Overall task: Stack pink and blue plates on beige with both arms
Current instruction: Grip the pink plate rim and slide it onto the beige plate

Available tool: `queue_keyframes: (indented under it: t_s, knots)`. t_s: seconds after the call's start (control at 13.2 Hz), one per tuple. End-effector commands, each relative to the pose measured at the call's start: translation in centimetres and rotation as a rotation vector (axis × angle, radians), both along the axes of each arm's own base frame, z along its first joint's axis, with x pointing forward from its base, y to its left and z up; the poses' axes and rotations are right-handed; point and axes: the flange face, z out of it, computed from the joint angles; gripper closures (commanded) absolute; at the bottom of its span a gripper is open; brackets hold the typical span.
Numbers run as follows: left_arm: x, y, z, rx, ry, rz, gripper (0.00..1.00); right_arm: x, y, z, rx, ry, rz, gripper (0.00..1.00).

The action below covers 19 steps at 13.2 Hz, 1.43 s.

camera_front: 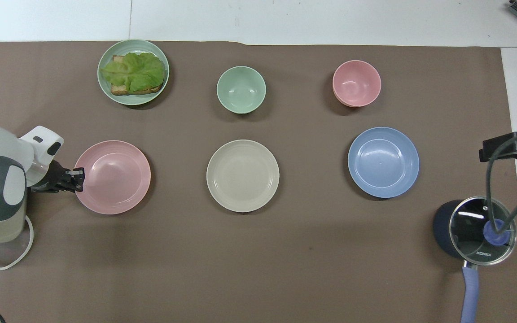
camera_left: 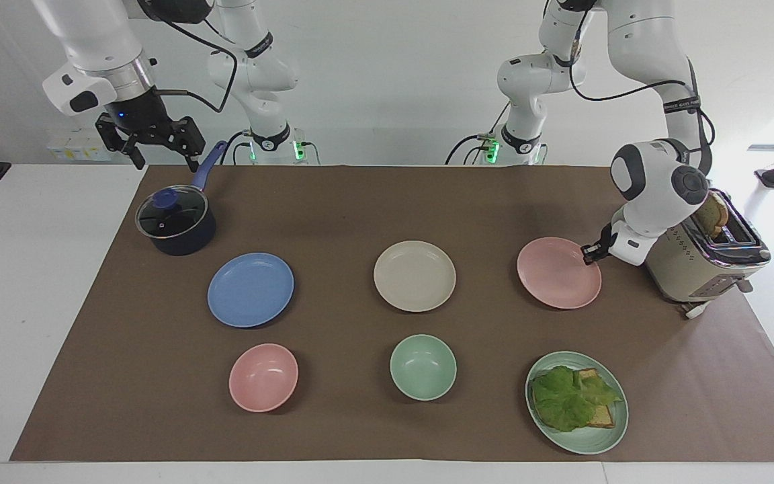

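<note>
The left gripper (camera_left: 589, 254) is clenched on the rim of the round, shallow, matte pale pink plate (camera_left: 557, 273), pinching the edge that faces the beige metal toaster (camera_left: 703, 262) — the plate's dish is empty and it sits at the left arm's end of the brown table mat (camera_left: 387, 202). A slice of brown bread (camera_left: 708, 214) stands up out of the toaster's slot, just beside the left arm's wrist. Away from those fingertips, toward the middle of the mat, lies the round matte cream-beige plate (camera_left: 414, 275), also empty, and past it toward the right arm's end the round matte medium blue plate (camera_left: 250, 290), empty too; the three plates are well apart in one row. Farther from the robots than the pinched pink plate sits a pale green plate (camera_left: 585, 440) carrying a lettuce leaf (camera_left: 568, 396) laid over toast. In the same farther row stand a small pale green bowl (camera_left: 422, 367) and a small, deeper pink bowl (camera_left: 263, 377), both with nothing in them. The right gripper (camera_left: 156, 153) waits with its fingers released — spread wide and holding nothing — high up near the side opposite the long blue handle of the dark blue saucepan (camera_left: 179, 232), which is covered by a glass lid (camera_left: 170, 213) with a blue knob.
</note>
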Motion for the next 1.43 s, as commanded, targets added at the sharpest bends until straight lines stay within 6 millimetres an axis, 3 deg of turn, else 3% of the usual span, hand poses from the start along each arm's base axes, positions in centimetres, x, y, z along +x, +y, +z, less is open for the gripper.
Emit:
queue_keyframes:
  t_s: [0.0,0.15,0.3,0.38,0.75,0.98,1.36]
  knots:
    - [1.0,0.6,4.5,0.003,0.056,-0.022,1.0,-0.1,-0.3,0.3,-0.003,-0.004,-0.017,0.0]
    - [1.4,0.2,8.0,-0.037,0.087,0.001,1.0,-0.1,-0.3,0.3,-0.003,-0.004,-0.019,0.0]
    - [1.4,-0.7,9.5,-0.217,0.095,0.123,1.0,-0.1,-0.3,0.3,-0.003,-0.004,-0.019,0.0]
    - [1.3,-2.1,9.5,-0.227,0.104,0.14,1.0,-0.1,-0.3,0.3,-0.003,-0.004,-0.019,0.0]
    - [0.6,-17.8,9.9,-0.272,0.101,0.192,1.0,-0.1,-0.3,0.3,-0.003,-0.004,-0.019,0.0]
    - [-1.7,-25.7,7.8,-0.269,0.053,0.183,1.0,-0.1,-0.3,0.3,-0.003,-0.002,-0.017,0.0]
    - [-3.1,-30.1,1.3,-0.255,-0.039,0.164,1.0,-0.1,-0.3,0.3,-0.003,-0.002,-0.016,0.0]
